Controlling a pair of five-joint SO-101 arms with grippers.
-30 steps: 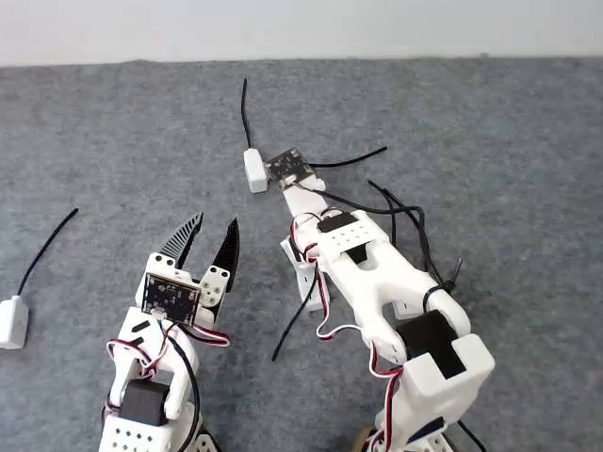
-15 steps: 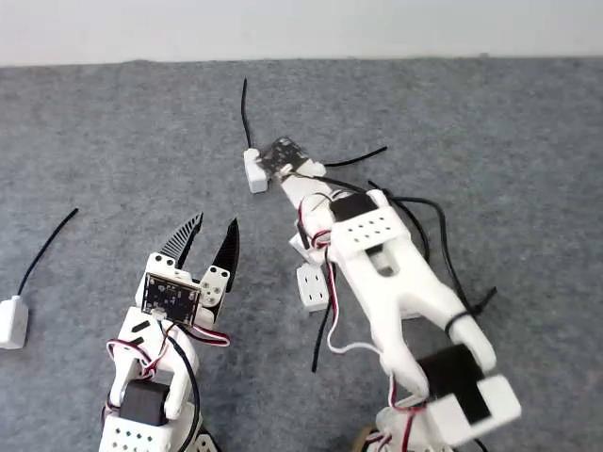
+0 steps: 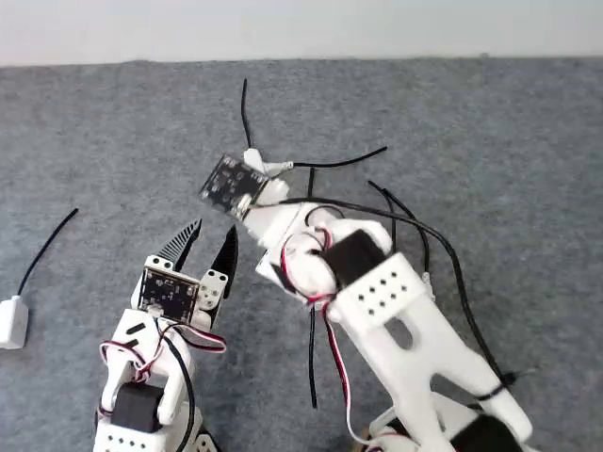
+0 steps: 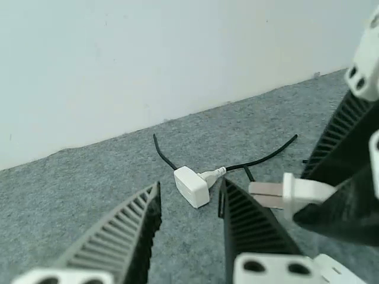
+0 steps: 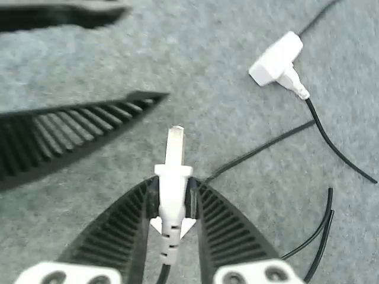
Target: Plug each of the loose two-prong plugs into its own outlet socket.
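One white two-prong plug (image 5: 172, 195) is clamped between the right gripper (image 5: 173, 182) jaws, prongs past the tips. A white outlet socket block (image 5: 273, 59) lies well ahead, seemingly occupied. The left gripper (image 3: 215, 229) jaws gape empty just beside the prongs. Risks: a collision, or the loose black cord (image 5: 260, 151) snagging.

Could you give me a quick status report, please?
Right gripper shut on two-prong plug, prongs forward. Left gripper open, empty, its finger close ahead of the prongs. Second plug already seated in outlet beyond.
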